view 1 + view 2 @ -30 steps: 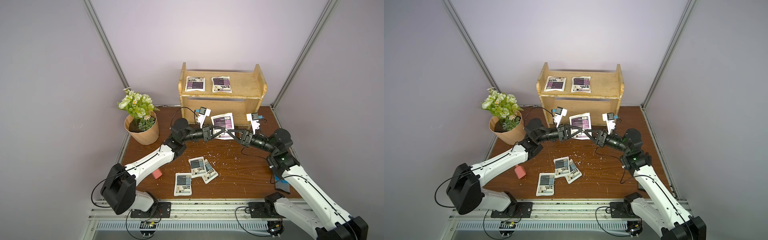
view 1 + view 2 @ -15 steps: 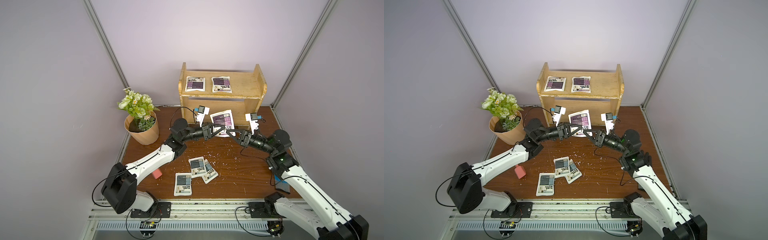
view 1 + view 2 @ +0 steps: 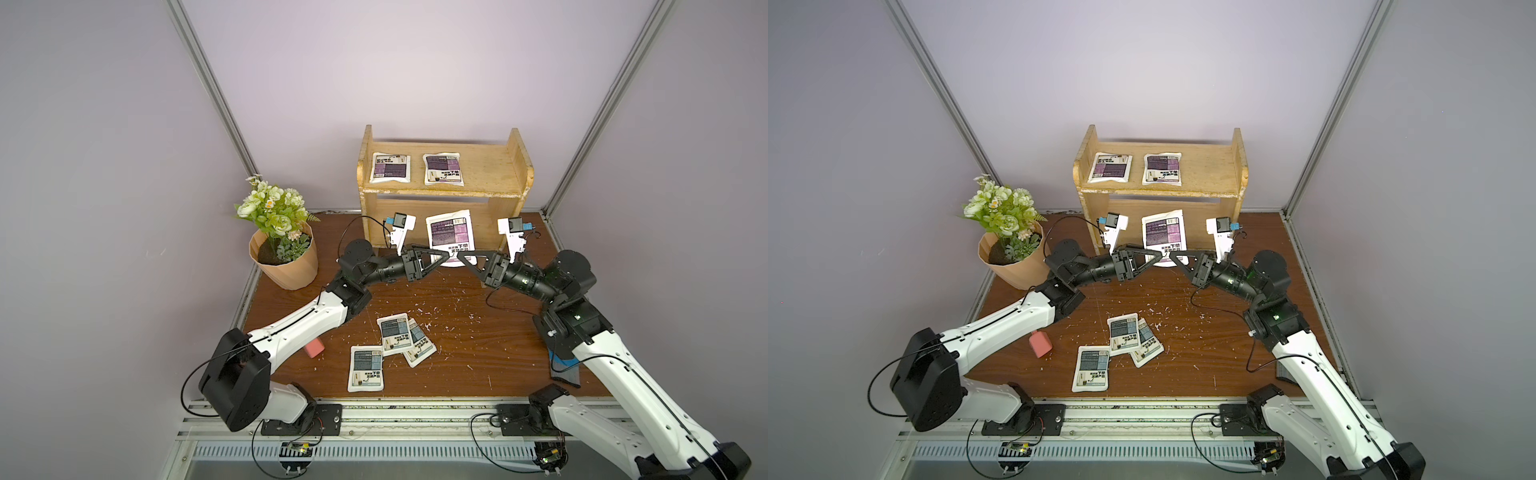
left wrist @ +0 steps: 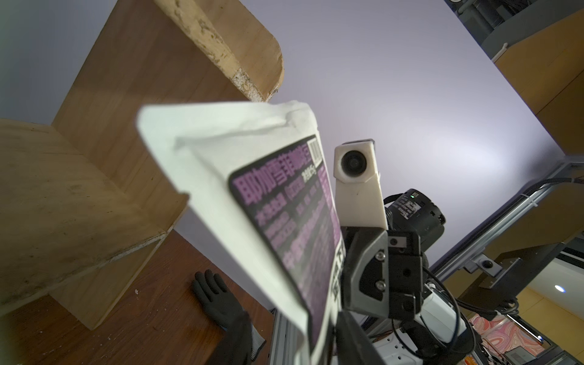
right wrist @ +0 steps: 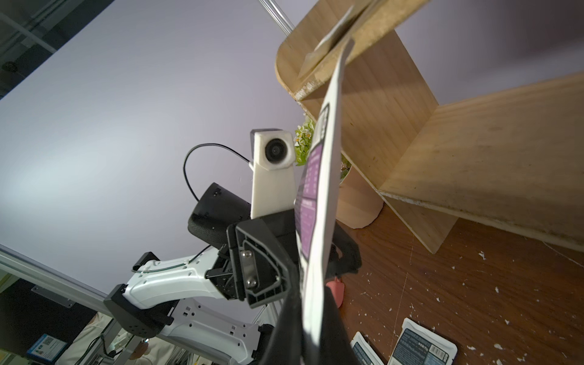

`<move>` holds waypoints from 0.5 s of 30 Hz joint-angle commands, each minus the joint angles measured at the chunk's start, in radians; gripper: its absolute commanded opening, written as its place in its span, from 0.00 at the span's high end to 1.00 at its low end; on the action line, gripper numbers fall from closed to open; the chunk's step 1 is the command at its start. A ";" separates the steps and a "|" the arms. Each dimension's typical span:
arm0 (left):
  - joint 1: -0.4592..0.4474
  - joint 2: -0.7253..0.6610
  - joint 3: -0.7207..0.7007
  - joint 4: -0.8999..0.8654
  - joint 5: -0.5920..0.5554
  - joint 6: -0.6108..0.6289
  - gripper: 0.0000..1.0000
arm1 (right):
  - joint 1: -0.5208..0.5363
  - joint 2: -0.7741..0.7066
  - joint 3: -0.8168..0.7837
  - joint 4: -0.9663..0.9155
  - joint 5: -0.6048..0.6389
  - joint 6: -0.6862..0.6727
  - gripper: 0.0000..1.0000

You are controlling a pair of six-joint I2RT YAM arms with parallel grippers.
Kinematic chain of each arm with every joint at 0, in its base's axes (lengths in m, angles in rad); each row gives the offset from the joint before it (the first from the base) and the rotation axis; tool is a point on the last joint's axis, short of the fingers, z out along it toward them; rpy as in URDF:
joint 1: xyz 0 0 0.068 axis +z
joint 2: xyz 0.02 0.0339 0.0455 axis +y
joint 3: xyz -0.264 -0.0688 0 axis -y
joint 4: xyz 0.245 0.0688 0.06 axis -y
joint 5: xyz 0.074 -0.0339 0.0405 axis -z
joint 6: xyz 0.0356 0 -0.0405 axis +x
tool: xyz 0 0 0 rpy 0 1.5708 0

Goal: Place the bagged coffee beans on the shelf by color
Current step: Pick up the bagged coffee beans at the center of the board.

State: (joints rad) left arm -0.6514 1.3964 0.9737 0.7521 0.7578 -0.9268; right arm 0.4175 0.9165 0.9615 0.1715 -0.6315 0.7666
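right claw (image 3: 462, 257) clamped on white purple-label coffee pouch (image 3: 451, 232), held upright before the light wooden two-tier shelf's (image 3: 490, 166) lower tier. left claw (image 3: 444, 257) jaws apart, straddling the pouch's bottom edge.

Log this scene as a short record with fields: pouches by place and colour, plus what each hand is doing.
shelf top tier: two purple pouches, side by side
held pouch: purple, upright before the lower tier
right hand: shut on the held pouch's lower edge
left hand: at that same edge, grip unclear
table: three grey-blue pouches, two overlapping
other: flower pot, pink block, glove
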 commanded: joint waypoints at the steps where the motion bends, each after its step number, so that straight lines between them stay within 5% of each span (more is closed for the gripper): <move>1: 0.015 -0.037 0.021 0.028 0.012 0.021 0.54 | 0.004 -0.004 0.150 -0.180 0.025 -0.162 1.00; 9: 0.023 -0.041 0.021 -0.002 0.003 0.039 0.56 | -0.007 0.145 0.554 -0.559 0.162 -0.345 1.00; 15: 0.023 -0.048 0.013 -0.036 -0.005 0.063 0.56 | -0.036 0.437 1.102 -0.871 0.300 -0.412 1.00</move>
State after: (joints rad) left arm -0.6403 1.3640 0.9783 0.7246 0.7544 -0.8978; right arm 0.3985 1.2690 1.8896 -0.5240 -0.4374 0.4282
